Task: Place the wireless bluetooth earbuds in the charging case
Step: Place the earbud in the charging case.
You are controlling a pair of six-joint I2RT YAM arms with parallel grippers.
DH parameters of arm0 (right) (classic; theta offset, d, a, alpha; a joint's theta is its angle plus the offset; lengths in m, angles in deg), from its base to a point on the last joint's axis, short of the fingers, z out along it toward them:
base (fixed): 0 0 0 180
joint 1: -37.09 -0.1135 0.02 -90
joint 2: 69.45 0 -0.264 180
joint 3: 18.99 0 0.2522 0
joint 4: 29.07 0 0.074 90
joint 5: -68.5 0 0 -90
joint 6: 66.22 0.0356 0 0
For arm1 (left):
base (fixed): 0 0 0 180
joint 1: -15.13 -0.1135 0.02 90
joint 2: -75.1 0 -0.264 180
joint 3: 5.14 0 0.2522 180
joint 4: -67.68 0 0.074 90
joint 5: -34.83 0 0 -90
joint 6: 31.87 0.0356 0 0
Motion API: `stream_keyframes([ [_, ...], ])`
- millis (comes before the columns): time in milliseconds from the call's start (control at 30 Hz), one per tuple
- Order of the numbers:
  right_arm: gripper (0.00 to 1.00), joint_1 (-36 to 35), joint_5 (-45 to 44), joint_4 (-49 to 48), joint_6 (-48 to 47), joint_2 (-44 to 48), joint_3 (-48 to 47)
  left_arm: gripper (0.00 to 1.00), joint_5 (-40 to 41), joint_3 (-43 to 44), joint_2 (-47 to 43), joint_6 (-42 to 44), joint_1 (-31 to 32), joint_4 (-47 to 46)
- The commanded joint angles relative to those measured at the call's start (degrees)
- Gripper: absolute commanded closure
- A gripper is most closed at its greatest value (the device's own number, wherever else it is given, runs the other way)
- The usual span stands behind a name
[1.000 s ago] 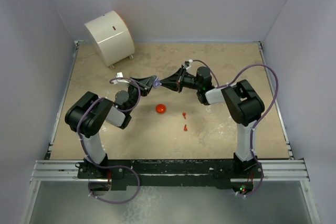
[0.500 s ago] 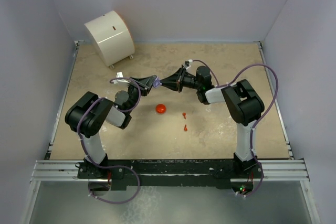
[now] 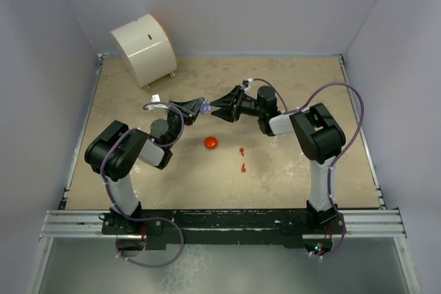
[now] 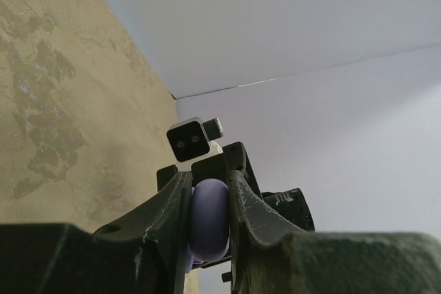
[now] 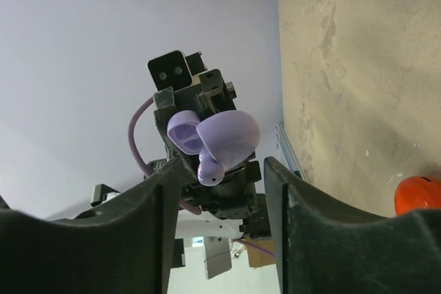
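Right gripper (image 3: 216, 110) lets go: its fingers, closed a second ago, now stand apart.
The lilac earbud (image 5: 209, 169) rests at the open lilac case (image 5: 231, 135), just beyond the right fingertips; the left gripper (image 3: 201, 108) clamps the case.

No text, brand, number or sign can be read in any view. The white drum (image 3: 143, 47) at the far left corner of the desk (image 3: 207, 177) bears one small dark mark, too small to make out. The lilac charging case (image 4: 209, 222), gripped in the left end effector (image 4: 209, 178), shows only a plain shell.
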Motion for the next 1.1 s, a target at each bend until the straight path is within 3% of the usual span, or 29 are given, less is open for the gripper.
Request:
stream_keyframes([
  [0,0.44,0.66,1.33,-1.05,-1.51,0.44,-2.41,1.0,1.45,-0.26,-2.35,-1.33,0.01,-5.91],
  [233,0.32,2.1,0.15,3.41,-8.42,3.04,-2.93,1.0,3.13,-0.71,-4.83,-4.12,-0.12,1.01],
  [467,0.25,2.34,-13.46,23.96,-33.14,8.67,-8.17,1.0,7.7,0.11,-15.58,-2.63,-0.04,23.46],
  [600,0.24,2.28,-20.66,28.22,-41.07,13.91,-6.6,1.0,9.66,-0.71,-21.18,-1.42,-0.1,31.05],
  [733,0.23,1.52,-32.28,38.47,-51.96,17.79,-7.45,1.0,11.71,-2.68,-23.7,-1.97,0.0,32.87],
  [833,0.12,-2.65,-44.45,44.68,-59.8,20.35,-8.35,1.0,12.36,-2.99,-22.71,-2.56,0.14,32.4],
  [933,0.01,-7.47,-54.97,48.24,-63.04,21.66,-8.3,1.0,12.97,-2.79,-20.74,-3.44,0.32,30.68],
  [1067,0.0,-11.37,-61.94,49.02,-64.01,23.08,-5.85,1.0,13.24,-1.29,-18.09,-4.02,0.76,28.67],
])
